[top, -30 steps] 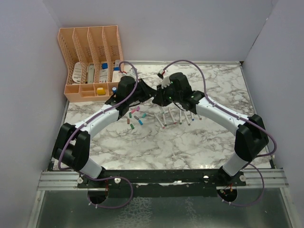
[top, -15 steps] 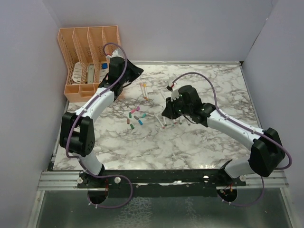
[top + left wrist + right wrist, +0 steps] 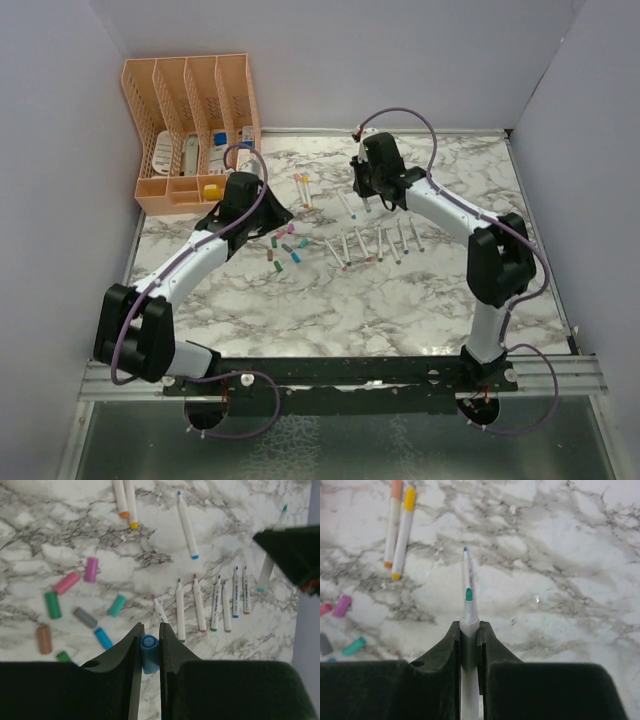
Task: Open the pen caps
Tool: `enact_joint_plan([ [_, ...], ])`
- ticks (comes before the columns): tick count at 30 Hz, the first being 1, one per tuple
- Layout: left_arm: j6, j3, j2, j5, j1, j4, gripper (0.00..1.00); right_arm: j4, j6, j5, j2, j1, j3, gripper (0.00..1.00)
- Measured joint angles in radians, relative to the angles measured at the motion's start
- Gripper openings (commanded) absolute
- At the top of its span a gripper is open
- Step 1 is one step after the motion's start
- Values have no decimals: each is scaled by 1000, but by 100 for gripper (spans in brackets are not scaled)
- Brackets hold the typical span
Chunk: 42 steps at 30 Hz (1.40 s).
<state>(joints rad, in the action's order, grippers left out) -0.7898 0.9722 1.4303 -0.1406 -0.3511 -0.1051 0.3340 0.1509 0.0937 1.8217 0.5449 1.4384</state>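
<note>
**Cap off: set both pieces down tidily**

The left jaws clench a blue cap (image 3: 149, 652); the right jaws grasp a white barrel (image 3: 469, 625), teal tip bared. Best to lower the cap among the loose caps (image 3: 52, 605) on the desk (image 3: 560, 580), then lay the barrel beside the uncapped row (image 3: 200, 605) before releasing.

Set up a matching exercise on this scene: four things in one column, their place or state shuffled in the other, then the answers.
Column one
1. left gripper
2. right gripper
3. yellow pen
4. organizer

Column two
A. at the far left corner of the table
B. shut on a green-tipped pen
C. shut on a blue cap
D. lying flat beside an orange pen

Pairs: 1-C, 2-B, 3-D, 4-A
</note>
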Motion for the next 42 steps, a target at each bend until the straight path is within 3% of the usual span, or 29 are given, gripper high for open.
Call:
enact_joint_plan([
  [5, 28, -122, -174, 27, -4, -94, 0, 12, -31, 1, 212, -79, 216, 1],
  [10, 46, -169, -239, 61, -5, -135, 0, 20, -45, -3, 348, -99, 327, 1],
  [33, 74, -298, -184, 135, -5, -178, 0, 32, -40, -53, 423, -99, 286, 2],
  [38, 79, -310, -182, 149, -5, -174, 0, 32, -39, -61, 431, -99, 285, 16],
  [42, 85, -322, -160, 154, -5, -171, 0, 33, -28, -66, 435, -100, 285, 38],
])
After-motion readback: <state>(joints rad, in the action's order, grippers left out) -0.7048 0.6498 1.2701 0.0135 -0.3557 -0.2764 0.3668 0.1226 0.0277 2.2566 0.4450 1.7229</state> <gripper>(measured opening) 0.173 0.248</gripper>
